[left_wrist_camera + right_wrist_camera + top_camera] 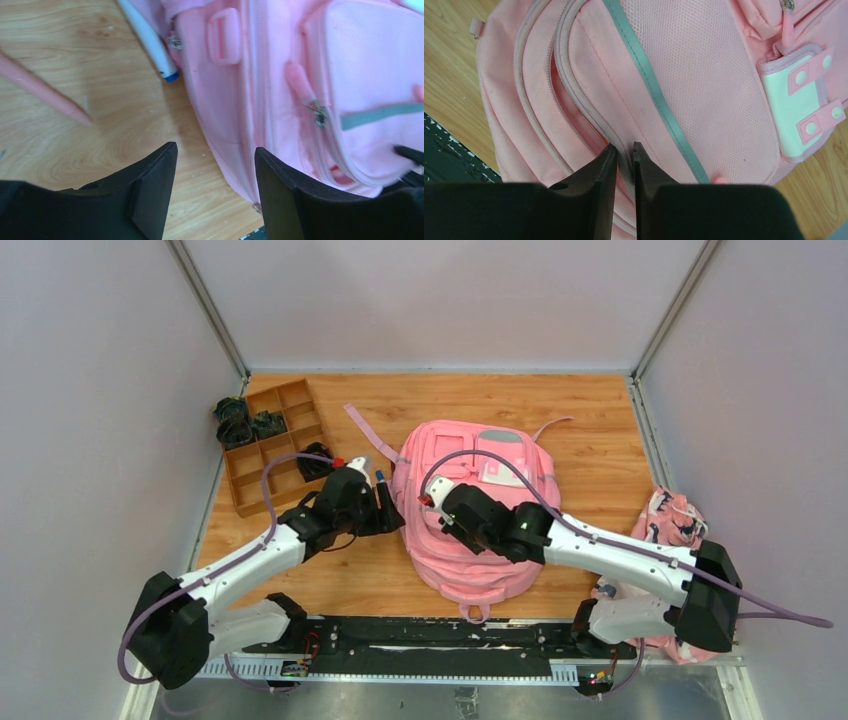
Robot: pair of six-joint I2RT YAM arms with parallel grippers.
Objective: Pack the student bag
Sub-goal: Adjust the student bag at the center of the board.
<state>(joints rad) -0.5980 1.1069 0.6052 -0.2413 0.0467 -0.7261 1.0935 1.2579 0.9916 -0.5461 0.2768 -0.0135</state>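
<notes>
The student bag (500, 455) is a large pink backpack lying flat in the middle of the table, front side up. My right gripper (438, 512) rests on its left front. In the right wrist view the gripper (625, 150) is shut on a raised pink seam of the bag (704, 75) beside the zipper. My left gripper (388, 512) is open and empty at the bag's left edge. In the left wrist view the gripper (215, 167) hovers over bare wood beside the bag (280, 70). A white marker with a blue cap (149, 42) lies against the bag.
A wooden compartment tray (285, 400) at the back left holds dark green items (240, 420) and a black one (315, 462). A pink strap (370, 432) trails from the bag's top left. A pink-white-navy patterned cloth bundle (672, 520) sits at the right edge.
</notes>
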